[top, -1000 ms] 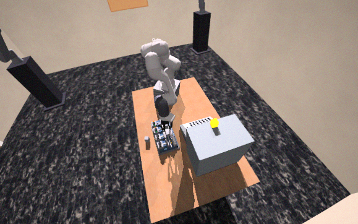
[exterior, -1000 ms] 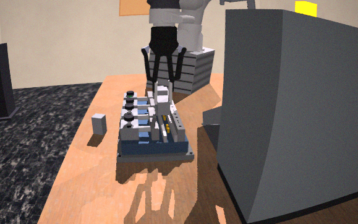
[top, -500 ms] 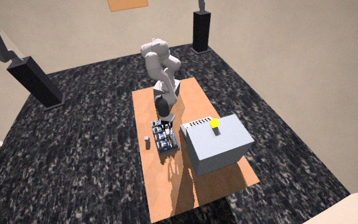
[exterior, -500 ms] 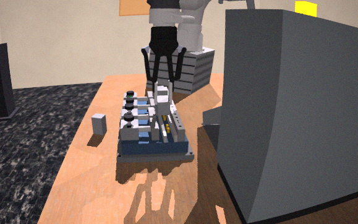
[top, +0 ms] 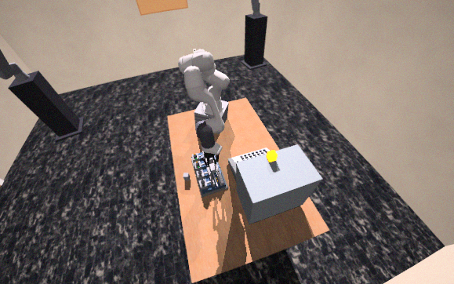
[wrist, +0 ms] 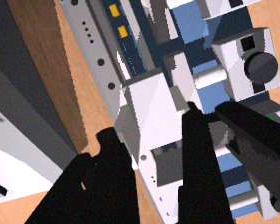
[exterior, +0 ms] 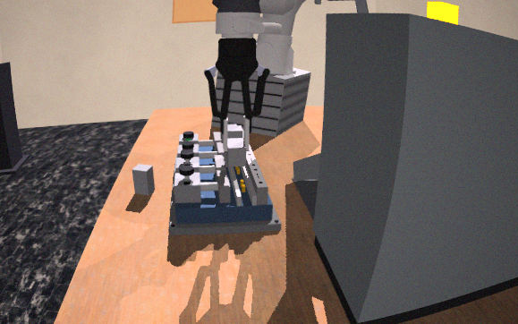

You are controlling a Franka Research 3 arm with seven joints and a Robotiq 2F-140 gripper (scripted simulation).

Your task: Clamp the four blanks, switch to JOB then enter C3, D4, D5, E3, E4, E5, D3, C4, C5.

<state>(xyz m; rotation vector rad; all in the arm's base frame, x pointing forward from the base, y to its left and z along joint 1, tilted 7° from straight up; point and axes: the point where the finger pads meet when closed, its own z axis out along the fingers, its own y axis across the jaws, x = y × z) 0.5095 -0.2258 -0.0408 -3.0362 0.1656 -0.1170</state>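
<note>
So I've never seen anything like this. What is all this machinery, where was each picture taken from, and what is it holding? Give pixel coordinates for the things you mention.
The white machine is a robot arm (top: 196,82) (exterior: 275,55), ending in a black gripper with more than two fingers (top: 212,160) (exterior: 235,133) (wrist: 154,109). One picture looks down from above, one looks across the table (top: 206,243) (exterior: 106,251) (wrist: 76,75), and one comes from the robot's wrist.

On the table sit a big grey cabinet (top: 281,172) (exterior: 463,134) (wrist: 21,160) with a glowing yellow lamp (top: 271,156) (exterior: 442,12) on top, and a blue-and-grey row of vises (exterior: 224,215) (wrist: 191,25). A small grey block (top: 186,176) (exterior: 143,180) stands beside the vises.

The fingers are spread open over the vises, holding nothing.
</note>
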